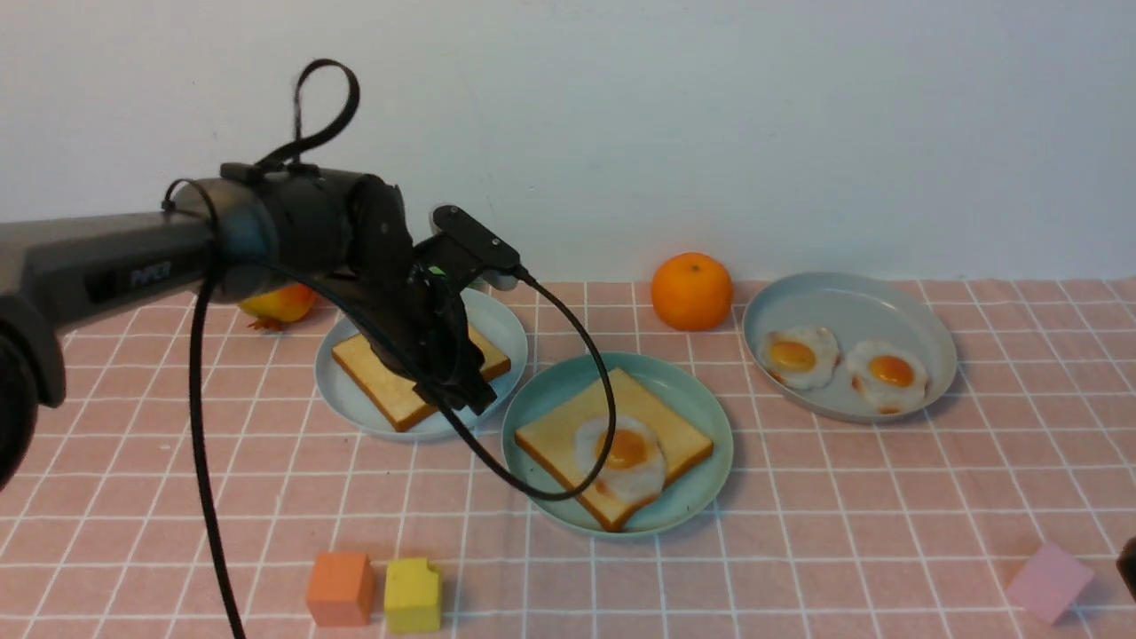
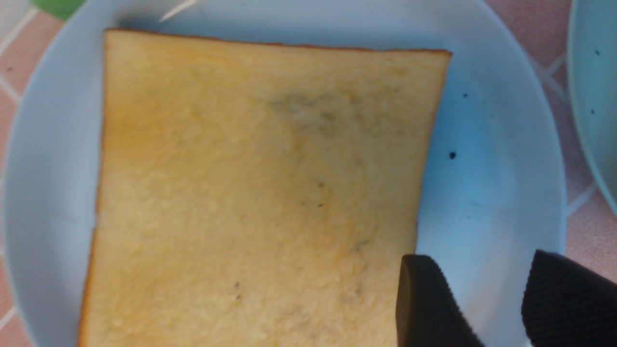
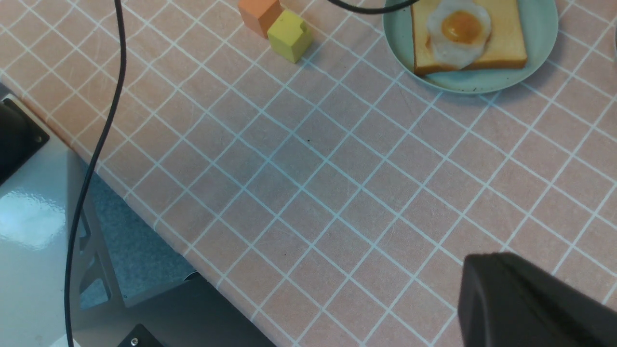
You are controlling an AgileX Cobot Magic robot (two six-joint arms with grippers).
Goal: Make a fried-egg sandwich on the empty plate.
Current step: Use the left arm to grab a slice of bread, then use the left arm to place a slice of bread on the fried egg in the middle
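1. Step in hand, as I judge it: fetching the top slice. The mint-green plate (image 1: 710,404), near the middle of the table, already carries one toast slice (image 1: 559,430) with a fried egg (image 1: 621,457) lying on it, so the sandwich lacks only its lid.
2. That lid is the second toast slice (image 1: 386,377). It lies flat on the pale blue plate (image 1: 351,408), which sits just beside the mint-green one, toward the table's far-left corner. A strip of cloth shows between the two rims.
3. The left gripper (image 1: 470,395) hangs low over this slice, pointing down, jaws spread. In the left wrist view one of its fingers (image 2: 424,299) covers the slice's edge nearest the mint-green plate and the other stands over bare plate. Only plate shows in the gap, so the toast is beside and under one finger, not between the two. Whether the tips touch anything I cannot tell.
4. The next move calls for bringing that crust edge between the fingers, then closing. The slice is thin and lies flat, so a poor bite could merely push it across the plate.
5. The right gripper (image 3: 530,299) sits toward the table's near-right corner, well apart from both plates. Its jaws are pressed together and hold nothing.
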